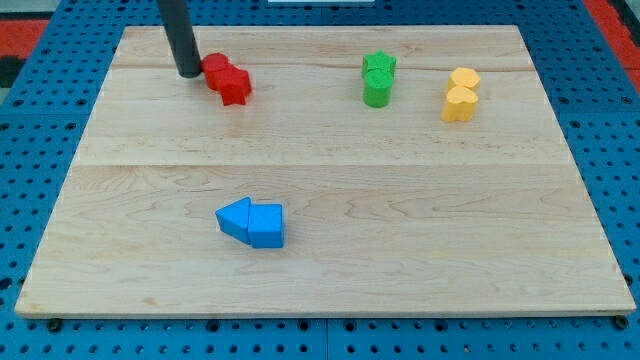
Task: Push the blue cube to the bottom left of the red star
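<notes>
My tip stands near-upright just left of the red blocks — no end effector; blue cube well below.

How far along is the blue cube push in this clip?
Nothing looks done: the blue cube sits low on the board, touching a blue triangular block, far below the red star. My tip is beside the red blocks, away from it. The whole push remains.

Pretty bright, even light all over the table, no glare. Blocks only throw small soft shadows. Sharp enough, just a bit low-res.
</notes>
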Action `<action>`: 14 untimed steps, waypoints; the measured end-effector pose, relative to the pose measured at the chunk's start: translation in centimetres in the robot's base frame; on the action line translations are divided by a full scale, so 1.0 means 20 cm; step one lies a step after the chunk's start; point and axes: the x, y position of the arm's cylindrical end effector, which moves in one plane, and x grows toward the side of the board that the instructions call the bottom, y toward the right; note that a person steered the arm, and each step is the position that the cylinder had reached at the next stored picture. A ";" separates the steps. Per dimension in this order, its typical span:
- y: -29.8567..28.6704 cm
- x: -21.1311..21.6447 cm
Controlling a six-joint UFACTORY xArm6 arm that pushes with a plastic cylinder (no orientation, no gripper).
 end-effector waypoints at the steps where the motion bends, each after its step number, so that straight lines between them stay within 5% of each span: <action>1: 0.07 0.13; 2: -0.17 0.00; 3: -0.13 0.21; 6: 0.96 1.18; 7: 0.70 1.48; 11: 0.56 0.74; 13: 0.10 0.90; 14: -0.10 0.70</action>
